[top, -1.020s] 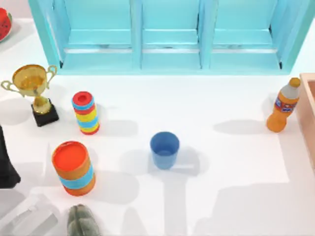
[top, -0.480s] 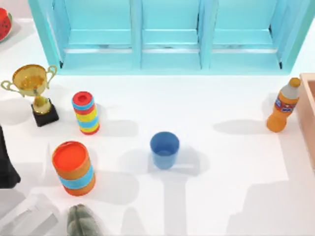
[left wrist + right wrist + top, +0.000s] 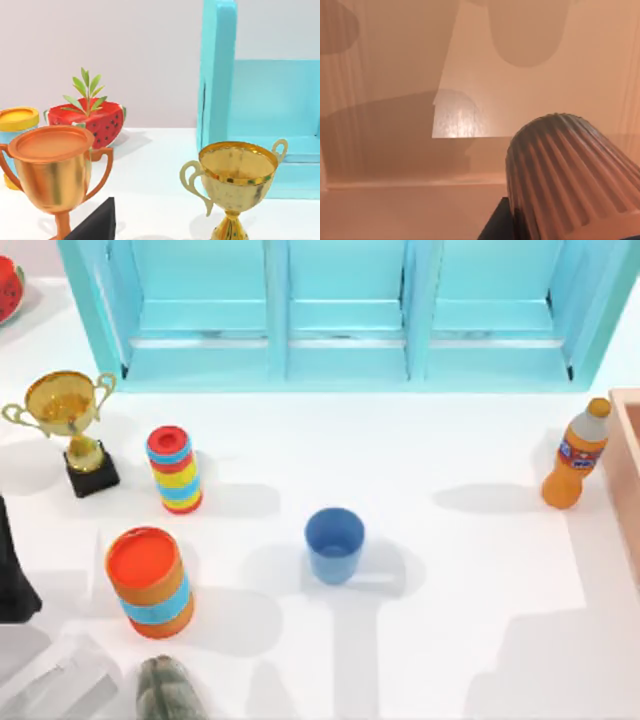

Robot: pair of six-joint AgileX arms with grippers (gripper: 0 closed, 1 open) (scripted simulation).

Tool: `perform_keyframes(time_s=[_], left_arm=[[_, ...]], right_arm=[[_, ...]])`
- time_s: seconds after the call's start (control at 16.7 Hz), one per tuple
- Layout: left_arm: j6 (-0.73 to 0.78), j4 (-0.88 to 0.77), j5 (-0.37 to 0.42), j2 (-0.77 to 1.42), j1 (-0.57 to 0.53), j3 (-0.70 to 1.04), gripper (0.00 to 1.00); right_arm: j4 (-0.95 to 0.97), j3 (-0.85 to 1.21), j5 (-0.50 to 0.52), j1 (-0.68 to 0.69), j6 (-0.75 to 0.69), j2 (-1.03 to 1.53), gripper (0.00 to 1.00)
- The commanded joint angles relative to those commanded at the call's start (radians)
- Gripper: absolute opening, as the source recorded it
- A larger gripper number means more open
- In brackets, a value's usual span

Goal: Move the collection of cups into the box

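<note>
R gripper over box [image 3: 395, 75] interior w/ ribbed brown cup [image 3: 565, 175] close below; jaws' state: cannot tell. Release low, upright. Blue cup [image 3: 334, 544] remains mid-table.

Gold trophy [image 3: 68, 412] sits at 9 o'clock, striped cylinders [image 3: 174, 469] beside it, orange bottle [image 3: 576, 454] at 3 o'clock.

A big white table [image 3: 430, 570] fills the room. A turquoise shelf unit [image 3: 345, 310] stands at its back. Behind it is a plain pale wall [image 3: 100, 50].
</note>
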Motion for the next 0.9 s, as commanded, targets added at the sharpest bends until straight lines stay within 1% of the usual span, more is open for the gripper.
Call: perform_keyframes(time_s=[0.54, 0.6, 0.9], left_arm=[[0.0, 0.0, 0.0, 0.0, 0.0, 0.0, 1.0], [0.0, 0.0, 0.0, 0.0, 0.0, 0.0, 1.0], [0.0, 0.0, 0.0, 0.0, 0.0, 0.0, 1.0]], right_arm=[[0.0, 0.0, 0.0, 0.0, 0.0, 0.0, 0.98], [0.0, 0.0, 0.0, 0.0, 0.0, 0.0, 1.0], [0.0, 0.0, 0.0, 0.0, 0.0, 0.0, 1.0]])
